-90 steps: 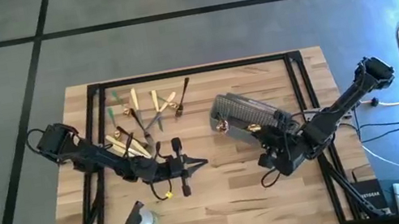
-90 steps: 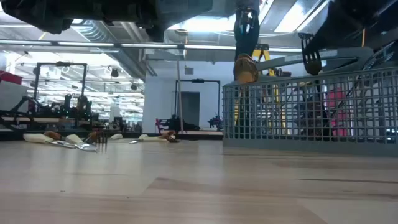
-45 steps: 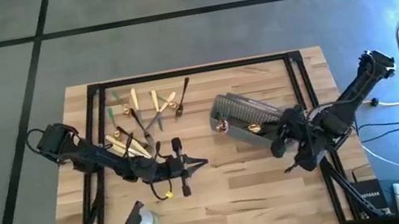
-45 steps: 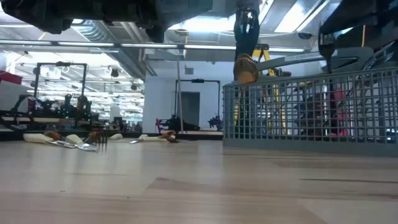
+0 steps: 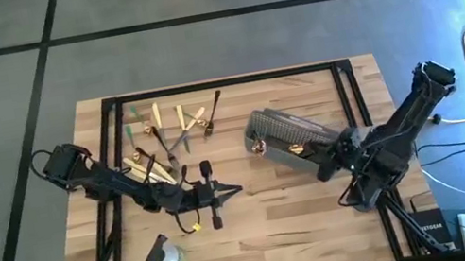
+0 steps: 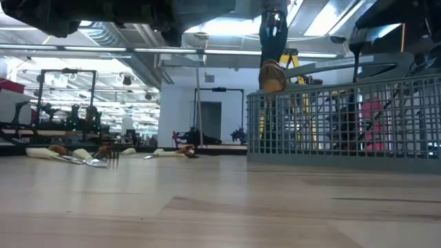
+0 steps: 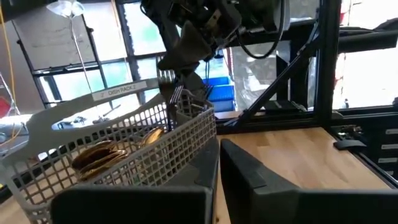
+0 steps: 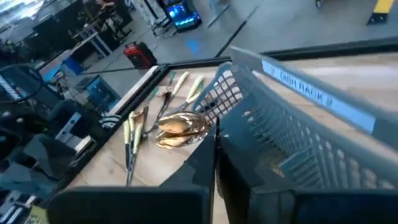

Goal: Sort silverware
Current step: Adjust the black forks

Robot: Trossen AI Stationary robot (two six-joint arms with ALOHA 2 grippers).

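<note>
A grey wire-mesh basket lies on the table right of centre, with gold spoons inside it. My right gripper hangs over the basket's right end, shut on a slim dark fork. More silverware, tan, black and green, lies loose on the table at the far left. My left gripper waits shut near the table's middle, just above the wood, touching nothing. My right gripper pinches the dark fork between its two fingers, which come from above and slant down. The fork's tined head shows right beside the fingertips, at the basket's rim. The fork is clear of the table; which part the fingers are on I cannot tell.
A small clear bottle lies near the front edge at the left. Black frame rails run along the table's sides and far edge. Bare wood stretches between the bottle and the right arm.
My right gripper has carried the fork from the near side of the basket toward the table's far right, until it came over the basket's right end. It stays shut. In the low view the fork now stands farther right.
</note>
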